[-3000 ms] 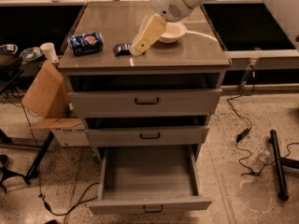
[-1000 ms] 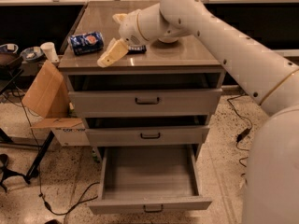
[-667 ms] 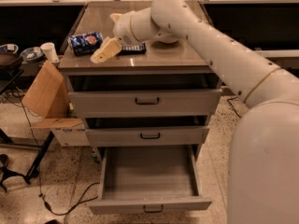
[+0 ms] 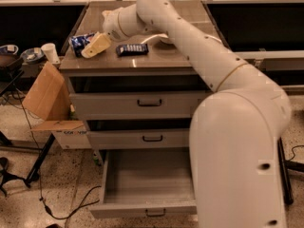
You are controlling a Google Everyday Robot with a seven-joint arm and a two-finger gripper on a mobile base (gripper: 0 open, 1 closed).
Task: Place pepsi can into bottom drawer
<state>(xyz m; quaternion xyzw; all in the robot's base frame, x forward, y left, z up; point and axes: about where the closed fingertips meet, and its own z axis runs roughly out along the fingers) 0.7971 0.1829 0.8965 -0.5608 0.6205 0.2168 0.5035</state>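
The pepsi can (image 4: 79, 42) lies on its side at the left of the cabinet top (image 4: 142, 63), blue with white markings. My gripper (image 4: 96, 44) is at the can's right side, low over the top, overlapping the can's right end; whether it touches the can I cannot tell. My arm (image 4: 190, 46) reaches in from the lower right across the cabinet. The bottom drawer (image 4: 142, 212) is pulled out wide and its inside is bare. The two shallower drawers above it are slightly ajar.
A flat dark packet (image 4: 132, 48) lies just right of the gripper. A white bowl (image 4: 161, 38) is partly hidden behind my arm. A cardboard box (image 4: 45, 96), a white cup (image 4: 49, 52) and bowls (image 4: 28, 55) stand left of the cabinet. Cables lie on the floor (image 4: 57, 208).
My gripper has moved left across the cabinet top, past the dark packet, and now sits against the can's right end. The can and drawers have not moved.
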